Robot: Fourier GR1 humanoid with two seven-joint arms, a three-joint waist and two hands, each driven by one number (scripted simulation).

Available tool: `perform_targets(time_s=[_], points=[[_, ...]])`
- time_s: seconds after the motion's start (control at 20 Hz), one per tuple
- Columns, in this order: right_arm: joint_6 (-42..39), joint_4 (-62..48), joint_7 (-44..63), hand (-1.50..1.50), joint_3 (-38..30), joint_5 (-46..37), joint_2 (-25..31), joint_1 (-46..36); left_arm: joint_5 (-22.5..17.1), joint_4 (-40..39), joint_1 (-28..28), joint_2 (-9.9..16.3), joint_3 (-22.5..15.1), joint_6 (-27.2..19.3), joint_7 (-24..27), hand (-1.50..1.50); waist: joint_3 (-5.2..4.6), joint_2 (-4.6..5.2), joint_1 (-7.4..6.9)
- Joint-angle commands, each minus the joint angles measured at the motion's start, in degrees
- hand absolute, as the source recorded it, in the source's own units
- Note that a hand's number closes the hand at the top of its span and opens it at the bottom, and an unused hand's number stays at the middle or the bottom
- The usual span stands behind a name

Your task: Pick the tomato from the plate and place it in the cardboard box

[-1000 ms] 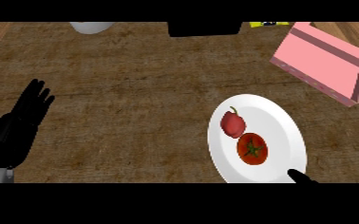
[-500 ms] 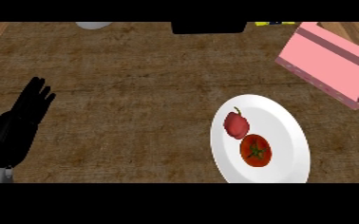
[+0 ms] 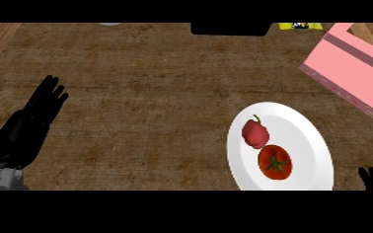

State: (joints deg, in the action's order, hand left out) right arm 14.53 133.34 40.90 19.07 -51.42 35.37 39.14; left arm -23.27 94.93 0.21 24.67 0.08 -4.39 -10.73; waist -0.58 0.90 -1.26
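We judge nothing done yet: tomato (image 3: 275, 162) sits on the plate (image 3: 310, 138) beside a red pepper (image 3: 255, 132), box (image 3: 346, 64) well apart, left robot hand (image 3: 33, 118) resting open, right robot hand (image 3: 365, 176) barely showing, fingers unreadable.

Wooden counter (image 3: 146, 79), white plate (image 3: 310, 138) lower right, tomato (image 3: 276, 162) touching red pepper (image 3: 256, 133) on it, pink box (image 3: 346, 66) upper right, left hand (image 3: 33, 121) resting open at left edge (fingers up), right hand (image 3: 365, 176) barely showing at bottom right corner.

left hand (image 3: 33, 121) open, resting, fingers up
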Motion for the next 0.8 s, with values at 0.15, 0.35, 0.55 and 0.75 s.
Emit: perform_targets(time_s=[0.15, 0.35, 0.55, 0.75], points=[[-16.8, 5.6, 23.2, -1.5, 12.1, -11.5, -6.8, -12.5, 0.6, -1.3, -3.0, -1.4, -0.6, -0.7, -0.9, 0.0, 0.25, -0.47, -0.33], [-26.4, 5.6, 32.5, -1.5, 16.8, -12.2, -11.4, -22.1, -0.2, -3.9, -1.9, -0.8, 1.2, 1.6, 0.5, 0.0, 0.34, -0.76, 0.12], [-30.6, -0.6, 34.1, -1.5, 19.1, -13.7, -18.3, -29.6, 0.8, -1.1, 0.3, -0.9, 1.9, 1.5, 0.2, 0.0, 0.48, -0.9, 0.5], [-34.6, -2.2, 33.1, -1.5, 18.3, -14.4, -22.4, -33.6, 1.6, -0.5, -1.3, -1.1, 2.2, 0.5, -2.1, 0.0, 0.51, -0.9, 0.77]])
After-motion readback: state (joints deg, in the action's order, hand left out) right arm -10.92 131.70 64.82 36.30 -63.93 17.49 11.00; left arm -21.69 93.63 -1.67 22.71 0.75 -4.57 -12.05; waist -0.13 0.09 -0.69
